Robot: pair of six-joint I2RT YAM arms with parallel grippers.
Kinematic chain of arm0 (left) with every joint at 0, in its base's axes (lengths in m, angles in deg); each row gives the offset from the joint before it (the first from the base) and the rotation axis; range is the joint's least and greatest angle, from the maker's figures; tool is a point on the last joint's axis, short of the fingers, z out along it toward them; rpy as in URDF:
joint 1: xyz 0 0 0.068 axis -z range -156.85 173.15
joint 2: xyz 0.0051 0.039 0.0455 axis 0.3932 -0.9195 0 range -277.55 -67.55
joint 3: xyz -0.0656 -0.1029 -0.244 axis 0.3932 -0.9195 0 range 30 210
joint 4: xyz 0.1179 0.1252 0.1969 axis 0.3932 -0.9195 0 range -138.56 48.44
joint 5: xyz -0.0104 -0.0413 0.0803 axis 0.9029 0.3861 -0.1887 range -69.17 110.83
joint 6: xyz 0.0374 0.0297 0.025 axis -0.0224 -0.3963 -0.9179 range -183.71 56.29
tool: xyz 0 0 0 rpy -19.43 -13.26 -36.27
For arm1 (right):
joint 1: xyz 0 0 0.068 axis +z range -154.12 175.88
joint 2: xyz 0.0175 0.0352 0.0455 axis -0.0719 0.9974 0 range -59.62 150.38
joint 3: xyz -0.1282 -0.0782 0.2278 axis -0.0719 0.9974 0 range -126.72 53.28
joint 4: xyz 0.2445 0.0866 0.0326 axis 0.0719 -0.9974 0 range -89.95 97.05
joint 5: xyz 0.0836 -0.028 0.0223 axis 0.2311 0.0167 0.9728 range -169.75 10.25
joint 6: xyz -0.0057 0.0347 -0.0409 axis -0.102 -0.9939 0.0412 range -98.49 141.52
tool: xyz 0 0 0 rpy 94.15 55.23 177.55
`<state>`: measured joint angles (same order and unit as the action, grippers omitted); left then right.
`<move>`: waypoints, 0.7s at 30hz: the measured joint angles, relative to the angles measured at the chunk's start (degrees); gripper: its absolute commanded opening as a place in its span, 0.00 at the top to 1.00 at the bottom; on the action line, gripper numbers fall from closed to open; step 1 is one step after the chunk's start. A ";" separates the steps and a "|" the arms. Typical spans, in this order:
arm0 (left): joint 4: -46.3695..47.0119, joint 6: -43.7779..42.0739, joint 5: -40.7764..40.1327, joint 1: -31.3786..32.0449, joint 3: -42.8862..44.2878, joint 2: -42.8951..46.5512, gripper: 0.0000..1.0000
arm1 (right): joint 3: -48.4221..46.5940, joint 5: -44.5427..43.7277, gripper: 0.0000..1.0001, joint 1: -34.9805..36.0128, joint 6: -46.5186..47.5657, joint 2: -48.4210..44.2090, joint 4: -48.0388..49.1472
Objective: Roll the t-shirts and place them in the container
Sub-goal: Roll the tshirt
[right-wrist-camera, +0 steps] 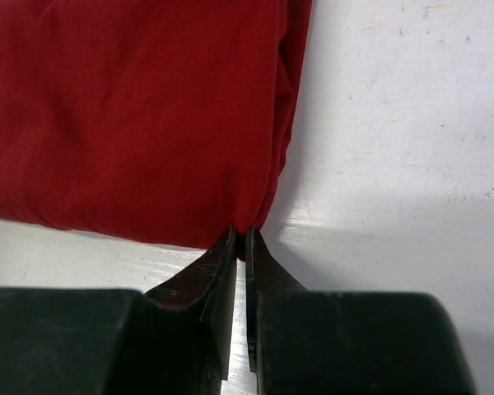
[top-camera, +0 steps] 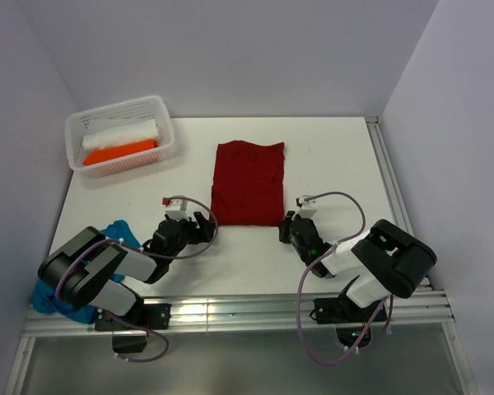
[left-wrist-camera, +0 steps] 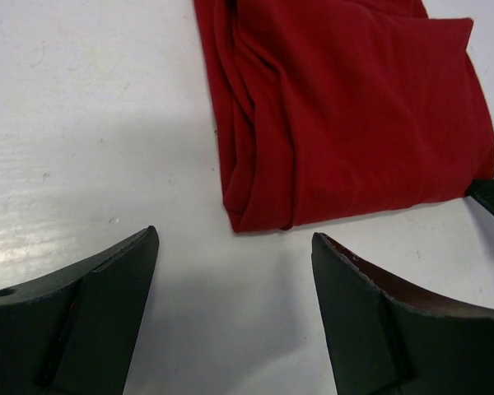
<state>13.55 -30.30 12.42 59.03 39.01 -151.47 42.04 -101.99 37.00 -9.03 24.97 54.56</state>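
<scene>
Red t-shirt (top-camera: 248, 183) flat, right fingers (right-wrist-camera: 206, 280) pinching near corner, left fingers (left-wrist-camera: 107, 280) spread (just short)

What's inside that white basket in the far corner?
The basket holds a white cloth roll and an orange cloth roll, lying side by side. They cover the bottom, so whether anything lies under them cannot be seen.

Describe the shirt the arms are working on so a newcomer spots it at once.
Middle of the white table, just beyond the left gripper and right gripper: a dark red shirt folded into a flat rectangle. The white shirt and orange shirt sit rolled in the basket, the blue shirt is heaped by the left arm; only this one lies flat.
</scene>
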 measured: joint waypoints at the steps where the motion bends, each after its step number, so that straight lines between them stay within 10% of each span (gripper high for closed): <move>1: 0.39 -0.07 0.11 0.00 0.33 -0.68 0.19 | 0.00 0.04 0.89 0.00 -0.02 0.15 0.17; 21: -0.28 -2.23 2.54 0.00 3.85 -3.76 0.32 | -0.46 0.68 1.00 0.00 -0.02 1.68 1.62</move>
<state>13.26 -32.53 14.96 59.03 42.86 -155.23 41.58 -101.31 37.00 -9.05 26.66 56.18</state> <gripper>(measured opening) 0.677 0.106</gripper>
